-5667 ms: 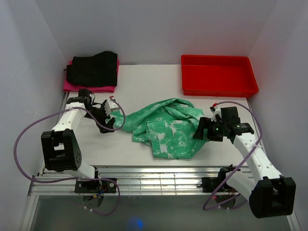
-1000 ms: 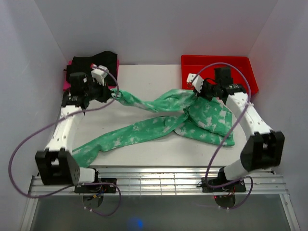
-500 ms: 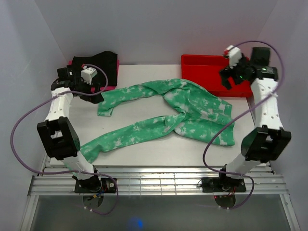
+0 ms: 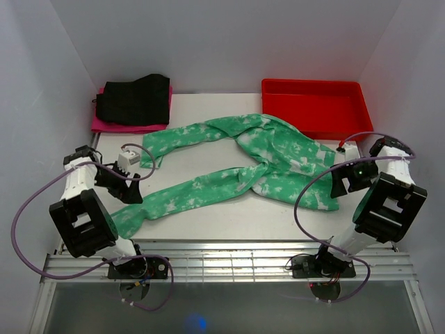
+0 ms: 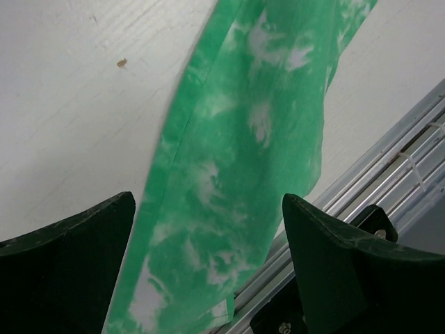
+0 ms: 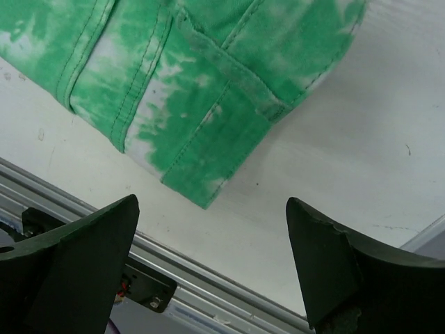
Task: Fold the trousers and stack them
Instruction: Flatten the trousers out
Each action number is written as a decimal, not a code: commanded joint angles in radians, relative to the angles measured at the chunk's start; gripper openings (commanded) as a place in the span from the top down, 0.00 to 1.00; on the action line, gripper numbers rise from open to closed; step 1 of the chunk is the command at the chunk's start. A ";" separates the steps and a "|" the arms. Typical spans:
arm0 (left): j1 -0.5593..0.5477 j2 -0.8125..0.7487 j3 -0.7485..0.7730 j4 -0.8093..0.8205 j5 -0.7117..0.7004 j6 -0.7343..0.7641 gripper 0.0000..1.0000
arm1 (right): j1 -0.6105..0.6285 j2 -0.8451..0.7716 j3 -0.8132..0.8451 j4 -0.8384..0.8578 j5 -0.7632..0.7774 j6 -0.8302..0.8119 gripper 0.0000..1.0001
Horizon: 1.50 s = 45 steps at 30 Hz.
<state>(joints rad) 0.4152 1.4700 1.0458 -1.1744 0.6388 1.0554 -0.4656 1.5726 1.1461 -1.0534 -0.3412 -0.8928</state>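
The trousers (image 4: 271, 156), bright green with white tie-dye blotches, lie spread flat across the table. One leg runs to the back left and the other (image 4: 174, 198) to the near left corner, while the waist (image 4: 316, 184) lies at the right. My left gripper (image 4: 129, 186) hovers open over the near leg's cuff end, with nothing held. In the left wrist view the leg (image 5: 236, 160) passes between the open fingers of the left gripper (image 5: 208, 197). My right gripper (image 4: 341, 184) stands open beside the waist. The right wrist view shows a waist corner (image 6: 201, 104) ahead of the empty right gripper (image 6: 212, 200).
A red tray (image 4: 314, 131) stands at the back right. A folded black garment (image 4: 135, 101) lies on a pink one (image 4: 128, 127) at the back left. Metal rails (image 4: 229, 261) run along the near table edge, and purple cables loop beside both arms.
Both grippers have let go of the trousers and opened. The arms have drawn back from the far corners to the near sides of the table. The trousers now lie spread out.
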 commanded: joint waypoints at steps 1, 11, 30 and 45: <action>0.066 -0.014 -0.015 -0.016 0.016 0.103 0.02 | -0.011 0.043 -0.028 0.021 -0.051 0.009 0.09; 0.240 0.019 -0.047 -0.100 0.001 0.389 0.02 | -0.013 0.081 -0.157 0.177 -0.194 0.035 0.44; 0.352 -0.128 -0.210 -0.140 -0.153 0.801 0.86 | -0.202 0.012 0.168 -0.166 -0.223 -0.172 0.92; 0.283 0.778 0.692 -0.229 0.279 -0.170 1.00 | -0.223 0.253 0.429 -0.094 -0.203 -0.064 0.92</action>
<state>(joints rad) 0.6960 2.1445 1.6180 -1.3746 0.8101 1.1805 -0.6769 1.7824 1.5162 -1.2240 -0.5583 -0.9897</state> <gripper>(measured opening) 0.022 0.089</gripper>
